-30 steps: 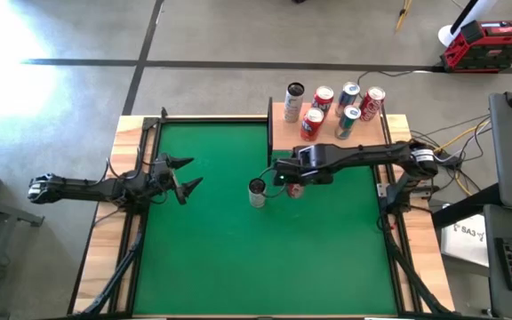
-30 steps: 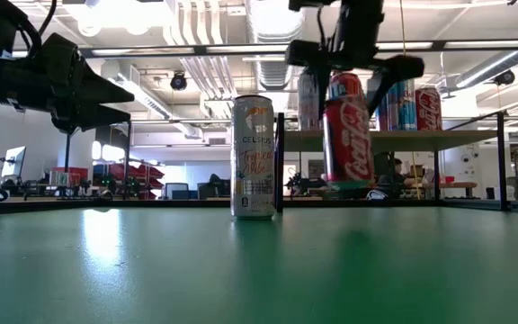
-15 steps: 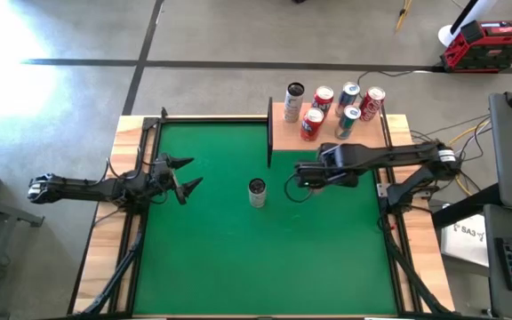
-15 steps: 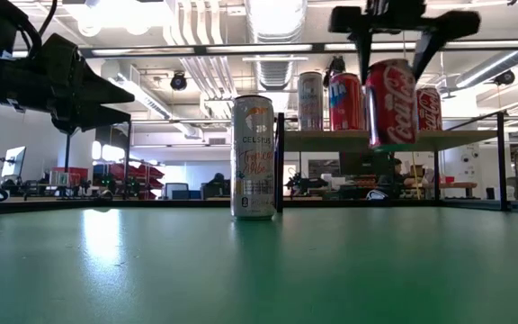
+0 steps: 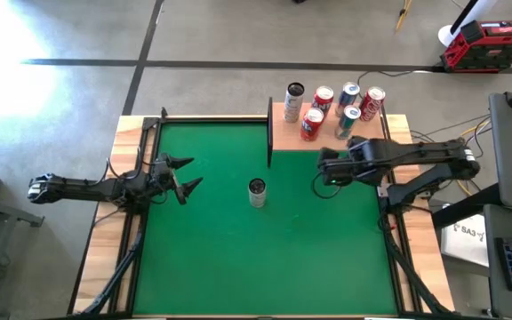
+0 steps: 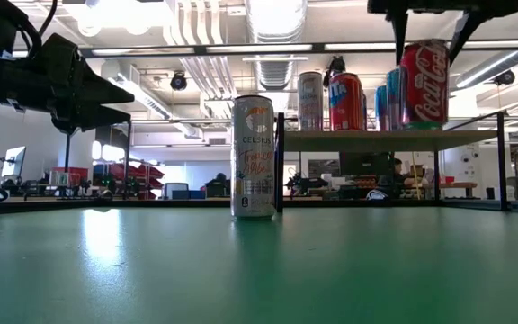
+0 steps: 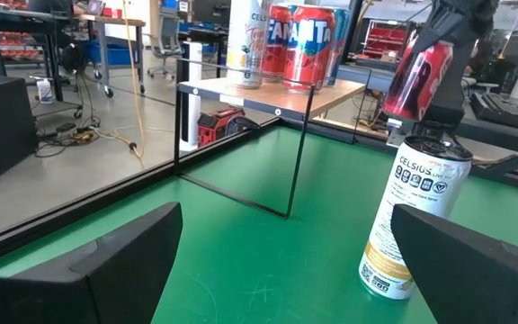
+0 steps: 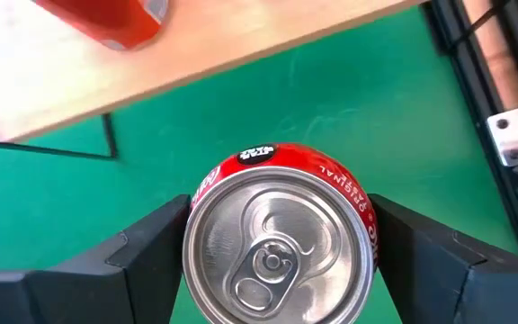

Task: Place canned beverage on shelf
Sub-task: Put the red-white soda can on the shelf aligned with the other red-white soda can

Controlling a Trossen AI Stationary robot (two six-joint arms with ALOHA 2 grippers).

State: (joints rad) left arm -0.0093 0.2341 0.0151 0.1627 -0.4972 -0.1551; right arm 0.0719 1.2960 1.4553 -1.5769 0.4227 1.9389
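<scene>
My right gripper [image 5: 325, 172] is shut on a red Coca-Cola can [image 6: 425, 72] and holds it in the air over the green mat, just in front of the shelf [image 5: 327, 133]. The shelf is a small light-wood board with black rails at the mat's far right, and several cans stand on it. A tall white Celsius can [image 5: 257, 191] stands upright on the mat near the shelf's left post. My left gripper [image 5: 188, 174] is open and empty at the mat's left side. My right gripper pinches the red can's upper side wall [image 8: 367, 236], just below the rim, between its two fingers [image 8: 156, 247], one on each side. The fingers come from above, pointing down. The can hangs upright, lifted clear of the mat, with its bottom [image 6: 424, 99] slightly lower than the shelf board.
On the shelf stand red, blue and white cans [image 5: 312, 123], mostly toward its back and middle. The board's near strip [image 8: 241, 54] is bare. The shelf's black post [image 5: 268, 142] stands between the Celsius can and the shelf. A red toolbox [image 5: 489, 43] sits on the floor beyond.
My right gripper has carried the red can up and toward the table's right edge, away from the Celsius can and along the shelf's front. The can has stayed upright and now hangs with its bottom slightly lower than the shelf board. My left arm has kept still.
</scene>
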